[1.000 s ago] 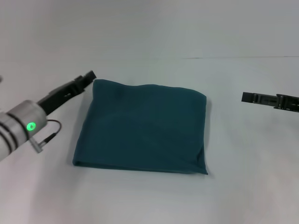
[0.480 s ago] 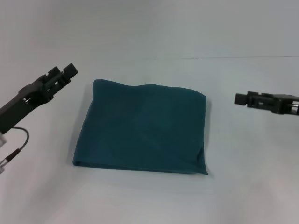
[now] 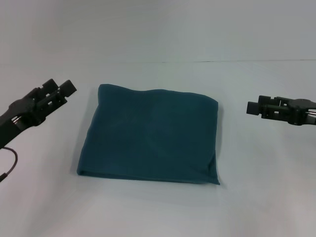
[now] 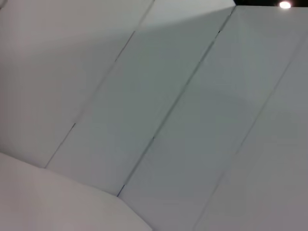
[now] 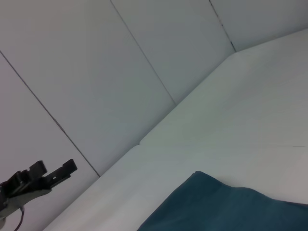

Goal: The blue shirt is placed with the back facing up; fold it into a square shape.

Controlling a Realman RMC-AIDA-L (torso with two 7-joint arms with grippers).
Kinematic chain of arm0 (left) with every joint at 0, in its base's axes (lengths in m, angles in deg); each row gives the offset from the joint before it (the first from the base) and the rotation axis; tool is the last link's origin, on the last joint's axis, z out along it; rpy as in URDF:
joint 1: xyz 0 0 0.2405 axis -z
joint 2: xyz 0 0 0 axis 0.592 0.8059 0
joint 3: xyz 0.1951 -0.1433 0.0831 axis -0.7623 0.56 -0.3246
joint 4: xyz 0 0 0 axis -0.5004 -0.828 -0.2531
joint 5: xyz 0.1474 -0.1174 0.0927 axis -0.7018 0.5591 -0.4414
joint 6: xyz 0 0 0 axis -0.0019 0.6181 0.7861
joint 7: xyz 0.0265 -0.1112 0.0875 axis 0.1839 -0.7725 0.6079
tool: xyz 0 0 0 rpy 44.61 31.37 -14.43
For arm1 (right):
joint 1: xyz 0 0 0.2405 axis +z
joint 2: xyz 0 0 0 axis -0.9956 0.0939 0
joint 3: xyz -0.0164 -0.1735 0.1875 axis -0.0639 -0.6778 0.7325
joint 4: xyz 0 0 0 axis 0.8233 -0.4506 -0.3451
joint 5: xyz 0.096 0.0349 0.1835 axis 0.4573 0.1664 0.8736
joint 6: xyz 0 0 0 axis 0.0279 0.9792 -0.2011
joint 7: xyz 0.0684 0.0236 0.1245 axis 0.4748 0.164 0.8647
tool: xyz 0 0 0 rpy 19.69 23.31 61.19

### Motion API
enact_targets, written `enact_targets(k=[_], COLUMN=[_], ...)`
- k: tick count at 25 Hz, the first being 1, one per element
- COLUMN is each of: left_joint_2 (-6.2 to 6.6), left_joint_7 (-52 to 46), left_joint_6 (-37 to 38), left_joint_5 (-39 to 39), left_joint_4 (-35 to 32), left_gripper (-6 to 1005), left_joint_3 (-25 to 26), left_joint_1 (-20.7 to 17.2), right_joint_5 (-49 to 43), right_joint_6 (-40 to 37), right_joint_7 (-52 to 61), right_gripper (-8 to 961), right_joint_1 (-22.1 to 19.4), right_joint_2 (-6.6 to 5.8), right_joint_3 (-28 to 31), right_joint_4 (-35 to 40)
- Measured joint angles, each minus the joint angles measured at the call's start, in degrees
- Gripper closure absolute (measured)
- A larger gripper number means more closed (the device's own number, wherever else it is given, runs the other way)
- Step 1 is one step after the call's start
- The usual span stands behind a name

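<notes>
— shirt status? where does the blue shirt [image 3: 150, 136] lie?
— folded into a near-square block, flat on the white table [image 3: 158, 212], midway between the two arms.
— left gripper [image 3: 61, 90]?
— raised just off the shirt's far left corner, touching nothing; its fingers are apart.
— right gripper [image 3: 253, 107]?
— hanging well off the shirt's right edge, empty-handed; its fingers are apart too. its wrist camera catches the shirt's corner [image 5: 231, 207] and the left gripper [image 5: 57, 172] beyond.

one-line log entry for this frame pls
blue shirt: folded to a near-square, flat on table | left gripper: left of shirt, off cloth, holds nothing | right gripper: right of shirt, off cloth, holds nothing
</notes>
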Motion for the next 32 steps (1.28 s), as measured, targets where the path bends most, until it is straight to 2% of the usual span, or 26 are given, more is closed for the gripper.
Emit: enact_targets(k=[14, 20, 25, 32], left_joint_2=[0.03, 0.17, 0.18, 0.18], left_joint_7=[5.65, 9.04, 9.57, 9.58], left_joint_6=[6.07, 9.02, 12.14, 13.37], left_joint_5=[-6.18, -10.21, -13.86, -14.71], left_joint_4=[-0.52, -1.07, -2.42, -2.52], left_gripper=[125, 124, 124, 125], left_joint_3=[-0.38, -0.34, -0.23, -0.11], left_joint_1=[0.39, 0.55, 0.61, 0.32], right_joint_5=[-0.61, -1.38, -1.45, -1.53], right_joint_6=[1.78, -1.58, -7.01, -9.00], right_joint_7=[0.64, -2.61, -11.77, -19.26], right_gripper=[38, 38, 38, 38], right_joint_1=[0.00, -0.21, -1.77, -4.40], right_joint_2=[-0.56, -0.56, 0.46, 1.99], right_joint_3=[-0.69, -0.80, -0.63, -0.70], right_joint_4=[-0.08, -0.15, -0.65, -0.71])
